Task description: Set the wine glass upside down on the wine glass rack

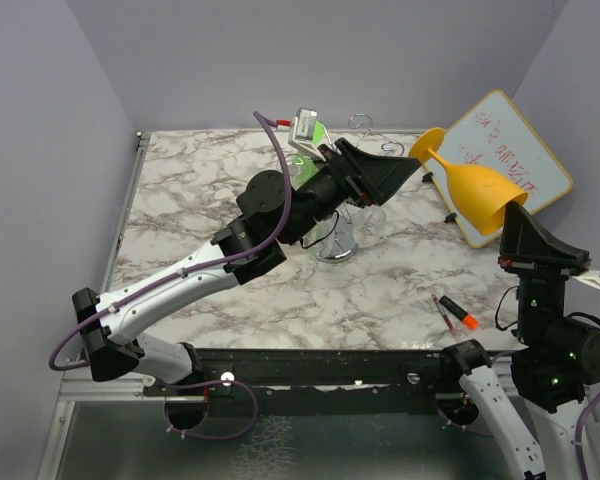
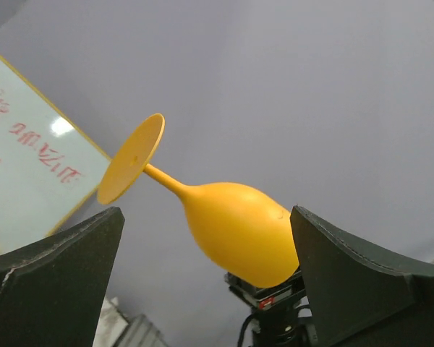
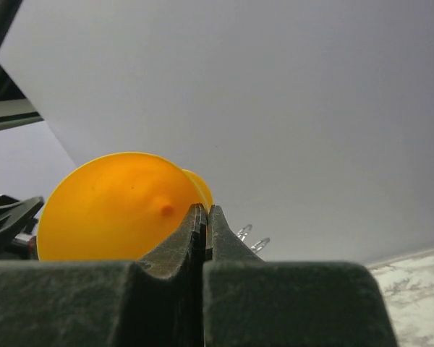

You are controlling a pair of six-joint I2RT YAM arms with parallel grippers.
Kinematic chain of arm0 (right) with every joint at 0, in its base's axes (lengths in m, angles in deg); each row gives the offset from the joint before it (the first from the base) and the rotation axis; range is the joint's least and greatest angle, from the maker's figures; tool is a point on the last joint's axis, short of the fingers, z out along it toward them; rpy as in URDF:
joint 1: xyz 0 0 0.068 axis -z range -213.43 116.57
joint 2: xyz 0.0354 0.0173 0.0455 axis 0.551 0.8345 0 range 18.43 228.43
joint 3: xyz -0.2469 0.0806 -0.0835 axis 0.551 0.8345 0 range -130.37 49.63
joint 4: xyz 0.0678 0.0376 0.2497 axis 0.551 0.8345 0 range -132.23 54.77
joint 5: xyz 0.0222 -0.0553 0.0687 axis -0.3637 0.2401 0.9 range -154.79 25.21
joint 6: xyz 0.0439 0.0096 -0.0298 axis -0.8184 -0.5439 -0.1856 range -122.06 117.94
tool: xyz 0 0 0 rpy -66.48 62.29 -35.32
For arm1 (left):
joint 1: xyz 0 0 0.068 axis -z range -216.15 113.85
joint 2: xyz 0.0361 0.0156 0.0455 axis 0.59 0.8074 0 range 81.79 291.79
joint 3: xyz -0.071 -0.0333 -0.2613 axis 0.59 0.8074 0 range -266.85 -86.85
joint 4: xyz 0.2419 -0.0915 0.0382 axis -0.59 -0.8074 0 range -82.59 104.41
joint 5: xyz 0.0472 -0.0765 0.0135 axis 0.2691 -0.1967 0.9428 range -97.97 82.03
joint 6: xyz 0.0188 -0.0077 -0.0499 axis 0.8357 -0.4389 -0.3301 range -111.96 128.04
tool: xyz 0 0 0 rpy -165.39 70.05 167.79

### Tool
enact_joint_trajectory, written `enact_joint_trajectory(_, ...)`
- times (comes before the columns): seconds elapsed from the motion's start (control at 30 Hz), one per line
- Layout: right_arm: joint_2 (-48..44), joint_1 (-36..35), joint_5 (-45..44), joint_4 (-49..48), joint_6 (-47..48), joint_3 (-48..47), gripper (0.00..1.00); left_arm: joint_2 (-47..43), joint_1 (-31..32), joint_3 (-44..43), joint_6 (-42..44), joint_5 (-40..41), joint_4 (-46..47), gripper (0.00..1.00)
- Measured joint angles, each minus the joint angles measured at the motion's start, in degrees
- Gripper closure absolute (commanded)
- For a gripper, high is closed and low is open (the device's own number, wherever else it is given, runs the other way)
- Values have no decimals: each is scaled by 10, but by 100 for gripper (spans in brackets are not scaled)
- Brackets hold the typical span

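Note:
The orange wine glass (image 1: 477,190) is held in the air over the right side of the table, tilted, with its round foot up and to the left. My right gripper (image 1: 515,215) is shut on the rim of its bowl; in the right wrist view the jaws (image 3: 206,213) pinch the rim of the glass (image 3: 116,210). My left gripper (image 1: 412,168) is open, its fingertips close to the foot without touching it. In the left wrist view the glass (image 2: 235,224) lies beyond the open fingers (image 2: 58,282). The chrome wine glass rack (image 1: 337,243) stands mid-table, partly hidden by my left arm.
A whiteboard (image 1: 505,160) with red writing leans at the back right. A black marker with an orange cap (image 1: 458,315) lies near the front right. A green and white object (image 1: 308,128) sits at the back, beside the rack's hooks (image 1: 360,122).

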State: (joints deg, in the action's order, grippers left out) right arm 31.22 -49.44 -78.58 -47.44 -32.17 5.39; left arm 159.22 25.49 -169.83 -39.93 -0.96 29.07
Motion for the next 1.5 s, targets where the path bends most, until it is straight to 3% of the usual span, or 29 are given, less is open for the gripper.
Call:
enact_joint_trajectory(0.17,10,0,54,-51,-1,4,99,36,0,-23,-113,1,23,7)
enact_joint_trajectory(0.53,44,0,103,-103,-1,9,99,87,0,-42,-236,31,30,47)
enact_joint_trajectory(1.0,58,0,143,-164,2,35,99,110,3,-66,-268,89,83,54)
enact_joint_trajectory(1.07,64,0,153,-172,4,35,99,112,3,-68,-268,91,86,63)
enact_joint_trajectory(1.2,72,0,172,-177,13,35,99,126,3,-86,-259,92,90,96)
enact_joint_trajectory(1.33,73,1,183,-172,25,35,98,128,2,-86,-249,91,104,100)
enact_joint_trajectory(1.5,79,1,186,-144,32,23,68,127,2,-80,-197,90,139,100)
